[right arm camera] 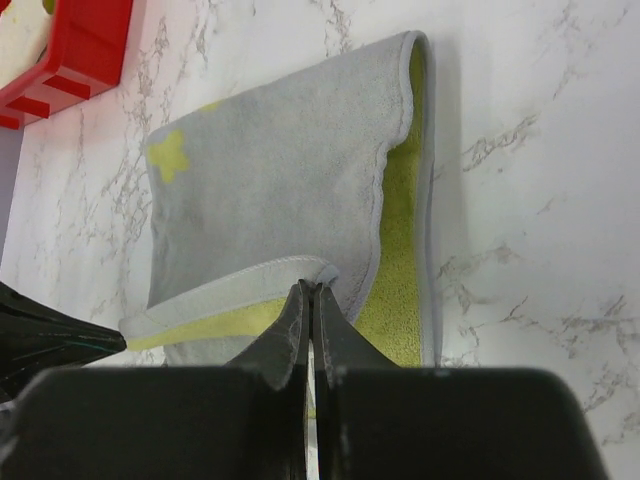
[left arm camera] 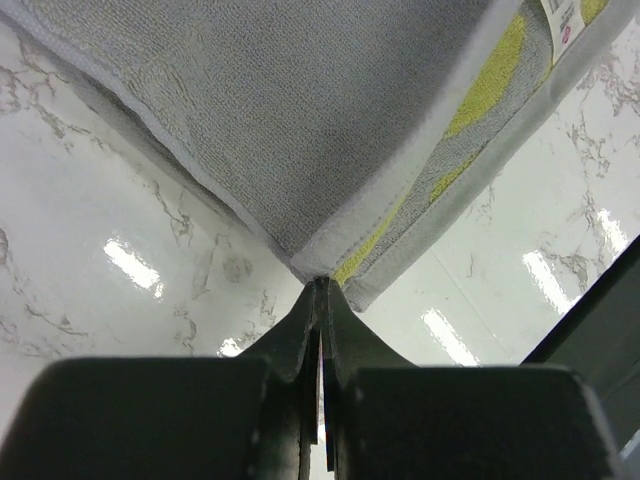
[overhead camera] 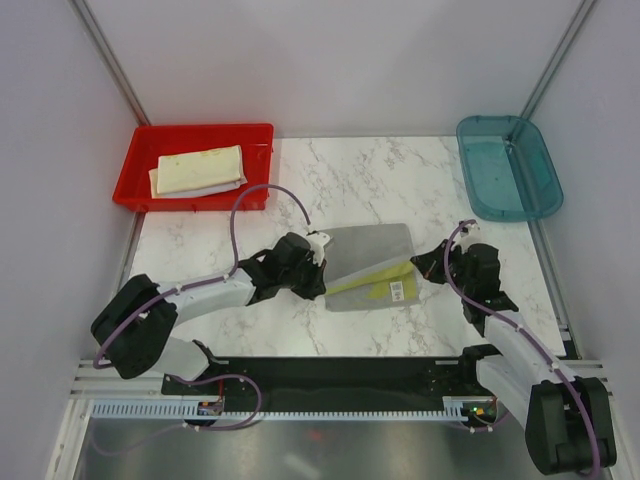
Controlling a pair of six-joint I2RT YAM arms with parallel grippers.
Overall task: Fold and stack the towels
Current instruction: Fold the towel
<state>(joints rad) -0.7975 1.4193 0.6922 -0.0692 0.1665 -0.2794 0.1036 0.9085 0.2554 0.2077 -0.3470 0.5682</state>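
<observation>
Grey towel (overhead camera: 372,255): mid-table (overhead camera: 350,180), partly folded, with its yellow side peeking out.
Handling: I judge it soft, light and floppy, so the hemmed corners are the best place to grip.
Left gripper (left arm camera: 320,288): clenched on its left corner.
Right gripper (right arm camera: 310,292): clenched on its right hem.
Count: one grey towel. Cream towels (overhead camera: 200,170) are in the red tray (overhead camera: 140,150) at the far-left corner, one or two.

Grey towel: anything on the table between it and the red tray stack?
Nothing lies on the marble table between the grey towel and the red tray. Only the left arm's purple cable loops above that stretch. The tray holds a folded cream towel.
</observation>
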